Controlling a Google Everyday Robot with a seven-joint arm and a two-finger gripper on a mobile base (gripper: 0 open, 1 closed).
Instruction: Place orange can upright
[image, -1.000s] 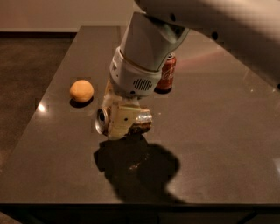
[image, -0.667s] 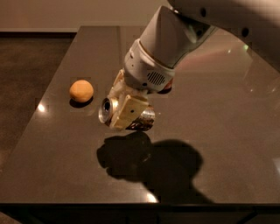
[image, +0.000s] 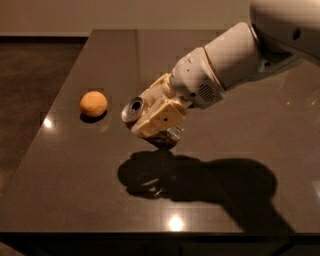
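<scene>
My gripper (image: 150, 120) hangs above the middle of the dark table (image: 75, 200), with its cream fingers (image: 162, 117) shut on the orange can (image: 135, 110). The can is tilted, its silver top end pointing left and slightly up, and it is held off the table surface above its shadow. Most of the can's body is hidden behind the fingers; a bit of its lower end shows below them. My white arm reaches in from the upper right.
A round orange fruit (image: 93, 103) lies on the table to the left of the can. The table's left edge and front edge are close by. The red cola can is hidden behind my arm.
My arm has swung down to come in from the right, lower and flatter. The can has tilted with it and stays in the gripper above the table. The red can is now hidden.
</scene>
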